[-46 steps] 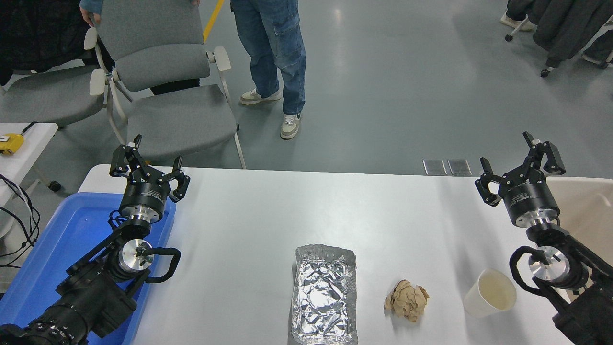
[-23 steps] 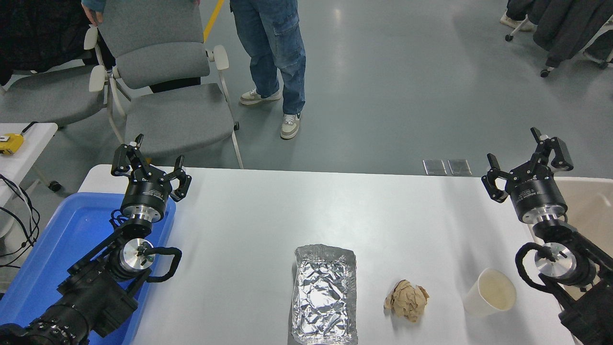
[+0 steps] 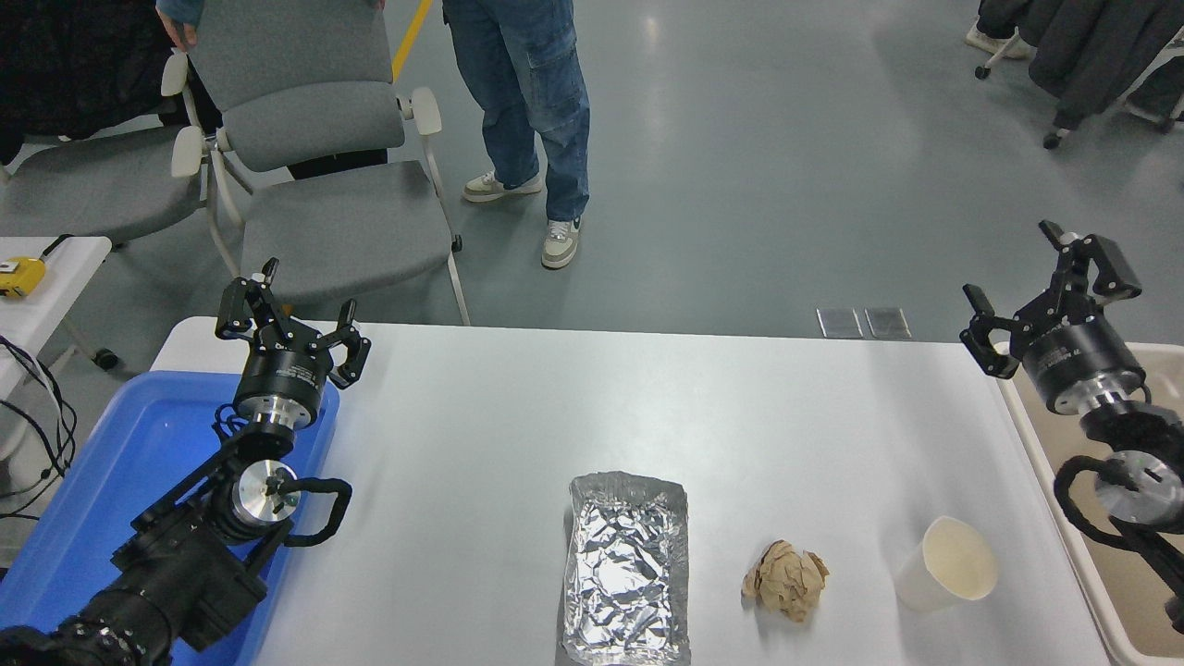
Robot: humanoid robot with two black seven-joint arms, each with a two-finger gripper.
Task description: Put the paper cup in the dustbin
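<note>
The paper cup (image 3: pixel 946 576) stands upright on the surface (image 3: pixel 518 407) at near right, well nearer than the empty, spread right hand (image 3: pixel 1045 291) held above that bin.

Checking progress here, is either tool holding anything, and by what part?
Nothing is held: the right tool and left tool are open and empty.

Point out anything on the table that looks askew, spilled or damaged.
The paper cup sits upright, its mouth showing, near the table's right front corner. Nothing is spilled. The foil tray is crinkled, and a crumpled paper ball lies between them.
</note>
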